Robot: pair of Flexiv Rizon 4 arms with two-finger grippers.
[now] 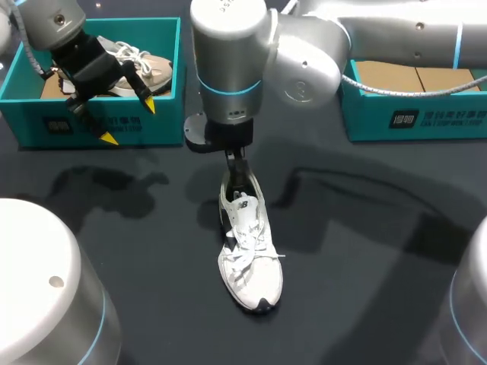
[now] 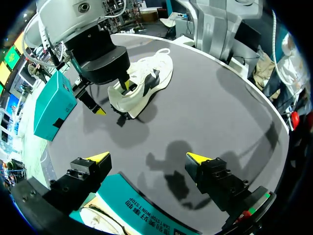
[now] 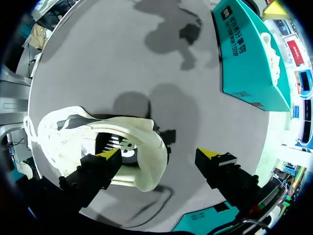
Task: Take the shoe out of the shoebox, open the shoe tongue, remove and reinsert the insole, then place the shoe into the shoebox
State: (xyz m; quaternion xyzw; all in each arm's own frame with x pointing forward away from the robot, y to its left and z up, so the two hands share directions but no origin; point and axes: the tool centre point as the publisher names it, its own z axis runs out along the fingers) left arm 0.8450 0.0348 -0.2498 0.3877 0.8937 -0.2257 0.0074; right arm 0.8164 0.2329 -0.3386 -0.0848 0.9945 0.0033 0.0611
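Noted right gripper spread wide, empty, astride heel of shoe, toe pointing away toward robot; left gripper open, empty, well apart.

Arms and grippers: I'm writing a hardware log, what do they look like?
The left arm and right arm: silver-grey rounded tubes, light-blue joint rings. The left gripper and right gripper: black blocky fingers, yellow wedge tips. A pale cable trails along the right arm.
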